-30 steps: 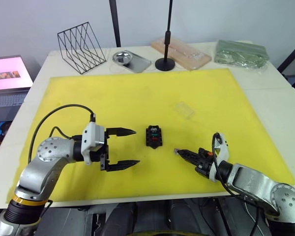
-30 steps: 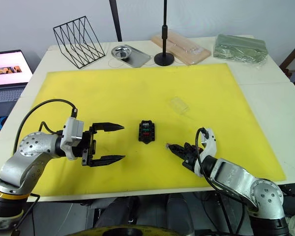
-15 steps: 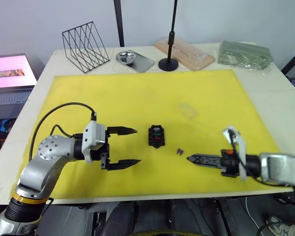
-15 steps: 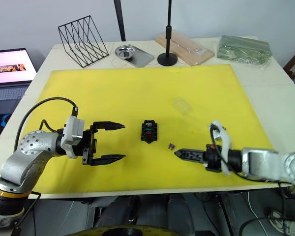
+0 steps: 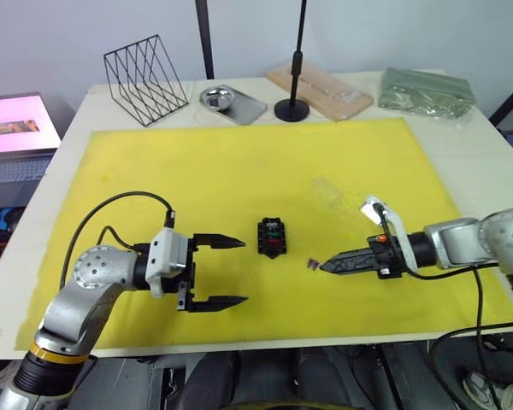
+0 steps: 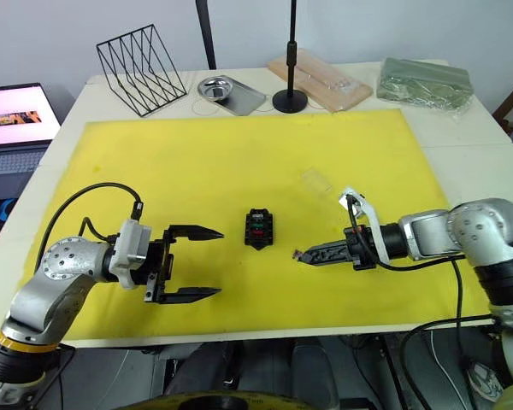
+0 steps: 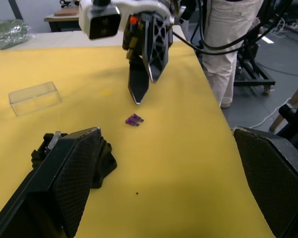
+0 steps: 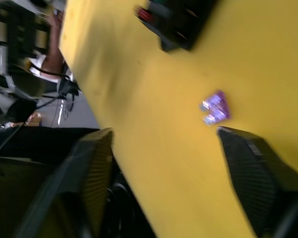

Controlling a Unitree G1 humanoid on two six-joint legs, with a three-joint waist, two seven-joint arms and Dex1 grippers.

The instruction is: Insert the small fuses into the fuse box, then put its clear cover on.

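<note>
1. The small black rectangular fuse box [image 5: 271, 237] sat near the middle of the yellow mat [image 5: 239, 162], with red and green fuses seated in its slots.
2. A tiny purple blade fuse [image 7: 134, 119] lay loose on the mat, just beside the box on the robot's right.
3. The right gripper [image 5: 327, 267] pointed at that fuse, its tip close to it but apart; its black fingers looked together in the left wrist view and apart in its own, but they were apart.
4. The left gripper [image 5: 239, 272] hovered left of the box, fingers spread wide and empty.
5. The small clear rectangular cover [image 5: 328, 190] rested on the mat beyond the box, well apart.
</note>
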